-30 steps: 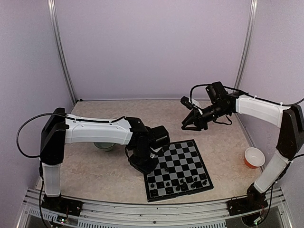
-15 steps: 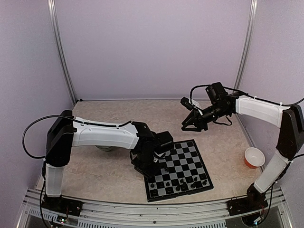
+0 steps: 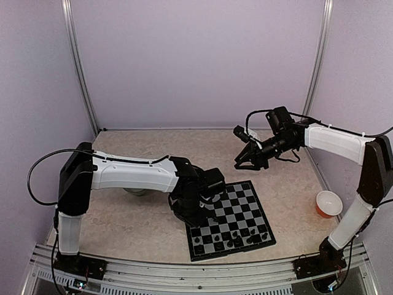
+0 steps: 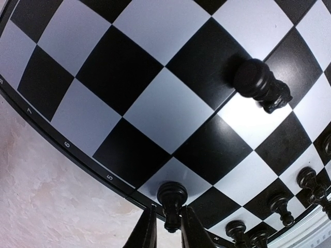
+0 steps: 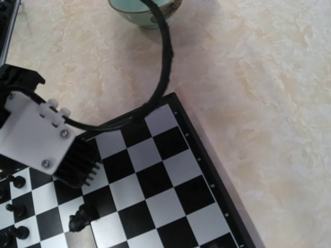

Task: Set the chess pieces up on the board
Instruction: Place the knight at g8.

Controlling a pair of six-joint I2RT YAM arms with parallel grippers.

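Just inside the left border of the flat square chessboard of black and light grey checks [image 4: 150, 108], the left end effector [image 4: 168, 213] reaches low, its two dark fingers [image 4: 147, 232] standing either side of a tiny black round-headed chess piece [image 4: 172, 196]; that piece stands upright on a light square in the edge row; the fingers sit close around its head, but whether they pinch it or have let it go I cannot tell.

Further in, a second black chess piece [image 4: 258, 85] lies toppled on its side, across the line between a black square and a light one; the right wrist view shows it too [image 5: 83, 217], just beside the left arm's white wrist block [image 5: 33, 134].

More small black chess pieces [image 3: 236, 236] stand upright in the rows along the board's near edge; the far rows are bare.

Over the far right of the beige marbled counter [image 3: 135, 227], the right end effector [image 3: 241, 163] hangs in the air, well apart from the board; its fingers are spread with nothing between them.

A pale green bowl [image 5: 145, 10] sits on the counter beyond the board's left side; an orange cup with a white inside [image 3: 328, 203] sits near the right arm.
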